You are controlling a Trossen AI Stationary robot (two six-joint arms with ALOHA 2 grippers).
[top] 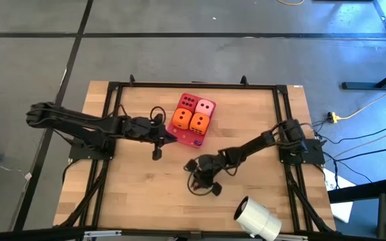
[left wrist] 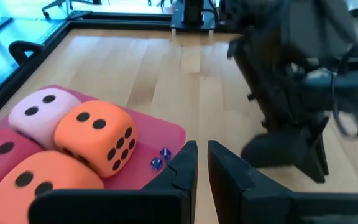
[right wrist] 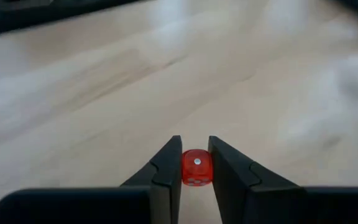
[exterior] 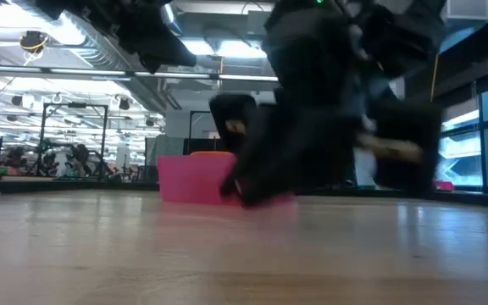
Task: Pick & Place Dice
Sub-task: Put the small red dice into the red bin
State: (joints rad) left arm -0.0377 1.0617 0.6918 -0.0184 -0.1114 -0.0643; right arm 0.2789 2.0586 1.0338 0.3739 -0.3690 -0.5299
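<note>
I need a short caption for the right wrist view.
Right gripper pinching a small red die above the wooden table.

On the translucent red square tray [top: 198,138] sit a red die [top: 187,102] with dark pips, a pale pink die [top: 205,107] and two orange dice [top: 181,118] [top: 200,122]. The right gripper [right wrist: 195,163] pinches a small translucent red die [right wrist: 196,167] with white pips over the light wooden worktop [top: 146,181].

Wood table [top: 139,194] w/ red tray [top: 194,140], white roll [top: 259,219] near front edge.
</note>
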